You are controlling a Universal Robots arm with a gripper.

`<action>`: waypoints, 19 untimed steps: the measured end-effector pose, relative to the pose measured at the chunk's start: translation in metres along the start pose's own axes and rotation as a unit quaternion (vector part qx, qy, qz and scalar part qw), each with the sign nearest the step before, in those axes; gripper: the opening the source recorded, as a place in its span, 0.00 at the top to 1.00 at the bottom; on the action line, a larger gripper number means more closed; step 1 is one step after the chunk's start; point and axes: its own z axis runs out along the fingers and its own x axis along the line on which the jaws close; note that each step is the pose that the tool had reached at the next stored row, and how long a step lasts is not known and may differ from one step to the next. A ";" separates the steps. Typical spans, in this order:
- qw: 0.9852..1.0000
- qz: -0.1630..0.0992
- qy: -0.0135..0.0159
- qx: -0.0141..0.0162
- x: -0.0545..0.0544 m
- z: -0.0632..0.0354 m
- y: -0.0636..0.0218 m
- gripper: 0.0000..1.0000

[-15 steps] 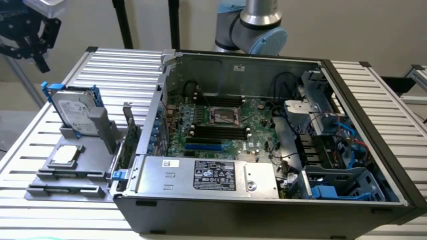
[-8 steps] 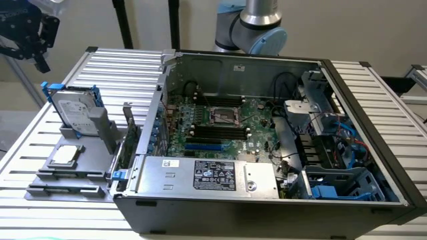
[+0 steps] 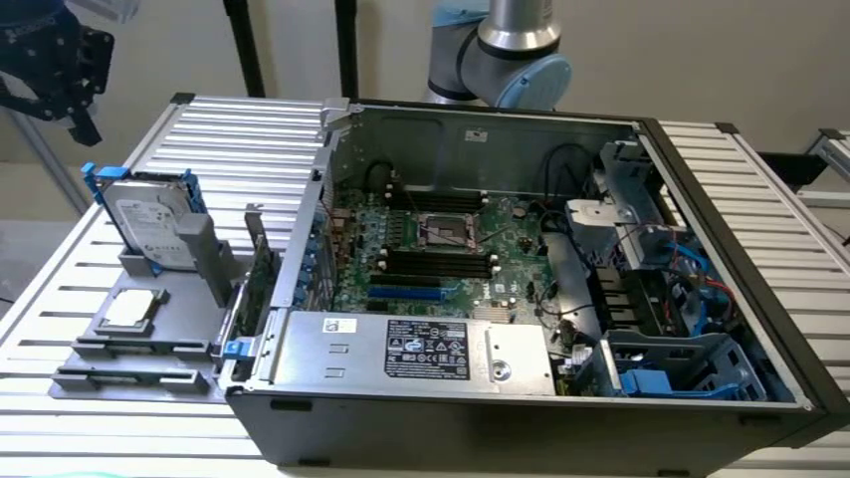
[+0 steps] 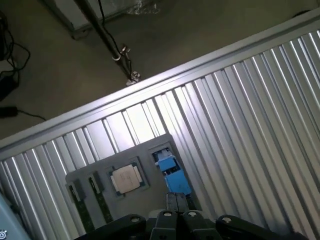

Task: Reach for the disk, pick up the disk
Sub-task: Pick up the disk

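The disk (image 3: 149, 221), silver-grey with a white label and a blue caddy, stands upright in a grey holder (image 3: 173, 349) at the exterior view's left. A square chip (image 3: 133, 309) lies in the same holder. The gripper (image 4: 176, 204) is pinched closed, holding nothing.

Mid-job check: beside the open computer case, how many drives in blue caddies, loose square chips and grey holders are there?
Silver-grey hard drive in blue plastic caddy: 1
Small square silver chip: 1
Grey plastic holder: 1
Total: 3

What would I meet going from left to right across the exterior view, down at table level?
The disk, upright in its blue frame → the silver box with a black label inside the open computer case → the blue plastic cage in the case's corner.
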 end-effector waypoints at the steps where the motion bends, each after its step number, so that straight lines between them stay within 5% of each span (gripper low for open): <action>1: 1.000 -0.008 0.000 0.000 0.000 0.0001 0.0000 0.89; 10: 0.997 -0.083 0.000 0.003 0.000 0.0015 0.0000 0.89; 19: 0.988 -0.156 0.001 0.003 0.000 0.0054 0.0001 0.89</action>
